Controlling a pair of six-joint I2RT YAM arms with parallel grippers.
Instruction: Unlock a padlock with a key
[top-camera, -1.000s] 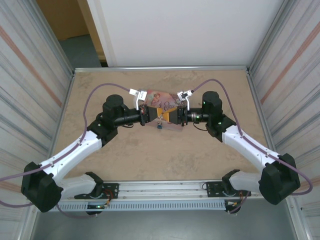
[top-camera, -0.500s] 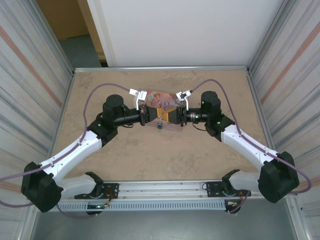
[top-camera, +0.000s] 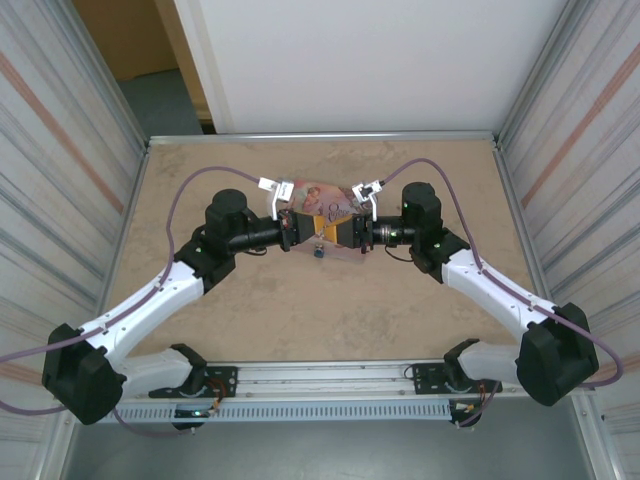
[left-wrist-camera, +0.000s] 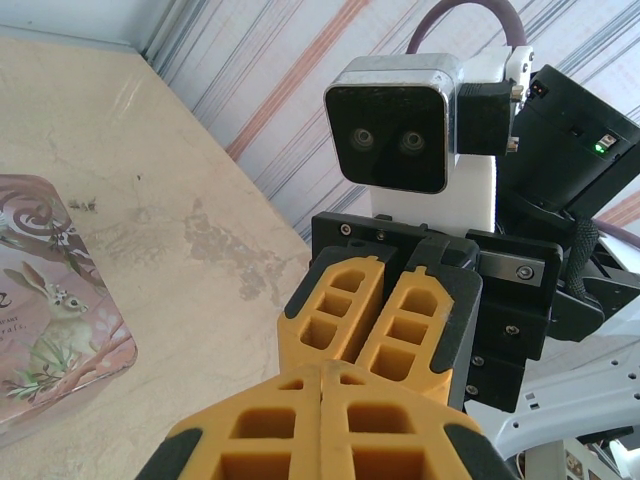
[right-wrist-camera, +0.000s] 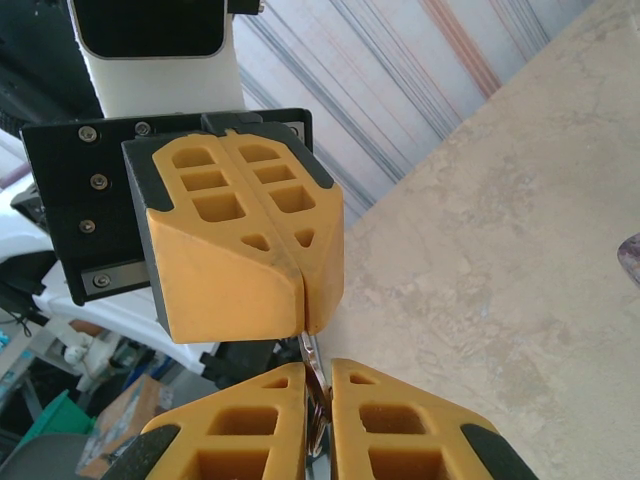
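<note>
Top view: 2 arms, left arm (top-camera: 150, 300) and right arm (top-camera: 490, 290), are set tip to tip over the middle of the table (top-camera: 250, 310). 1 pink tin (top-camera: 312, 190) is seen lying flat below the fingertips and reaching past them to the far side. 1 padlock (top-camera: 319, 251) is noted as a blue speck just on the near side of the meeting point, by the tin's near edge. Whether it hangs or rests cannot be told.

Left gripper (left-wrist-camera: 321, 378): 2 yellow fingers, pressed flush along one seam. Whether anything is pinched inside cannot be told. The tin is seen at the left of this view, on the table.

Right gripper (right-wrist-camera: 318, 385): 2 yellow fingers, drawn in to a narrow slit, with 1 thin silvery piece (right-wrist-camera: 312, 358) clamped in it. The upper end of the piece is seen touching the seam of the left fingers. Whether the piece is the key or the shackle cannot be told.

1 camera is recorded above each gripper in the opposite wrist view: right camera (left-wrist-camera: 395, 125), left camera (right-wrist-camera: 150, 25).
</note>
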